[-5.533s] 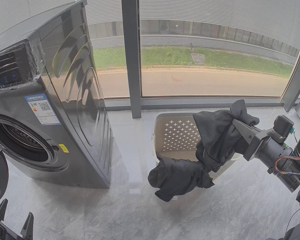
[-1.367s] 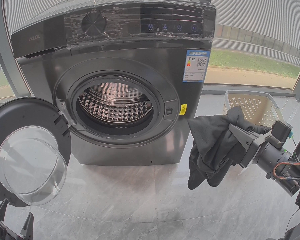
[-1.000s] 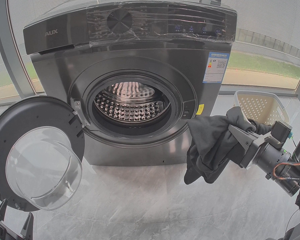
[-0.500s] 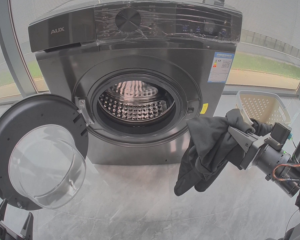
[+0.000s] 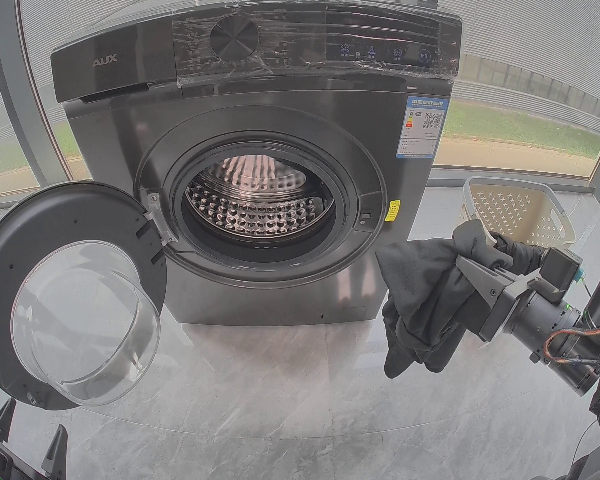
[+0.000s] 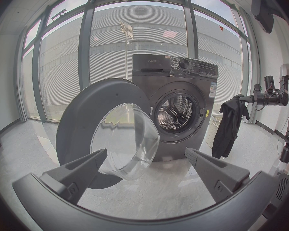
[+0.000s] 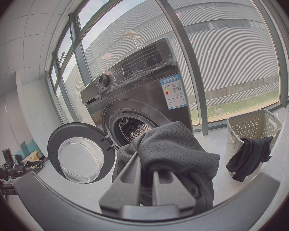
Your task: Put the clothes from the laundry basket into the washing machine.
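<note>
Print on the washing machine [image 5: 113,148]
Pale lettering [image 5: 105,61] sits on the top panel, at ten o'clock from the door opening. A blue-and-white label [image 5: 422,127] with a square code is at two o'clock and a yellow sticker [image 5: 393,210] at three, both too small to read.

Grey marble floor [image 5: 280,395]; tall daylit windows [image 6: 64,64]; white tiled ceiling [image 7: 22,20]

Bright daylight pours through the windows [image 5: 533,68] behind the washer [image 5: 247,115]. I see its drum [image 5: 257,201] glint, glare on the panel wrap [image 5: 300,48], soft reflections on the glossy floor [image 5: 300,395]. My wrist views bow hard, corners dark.
</note>
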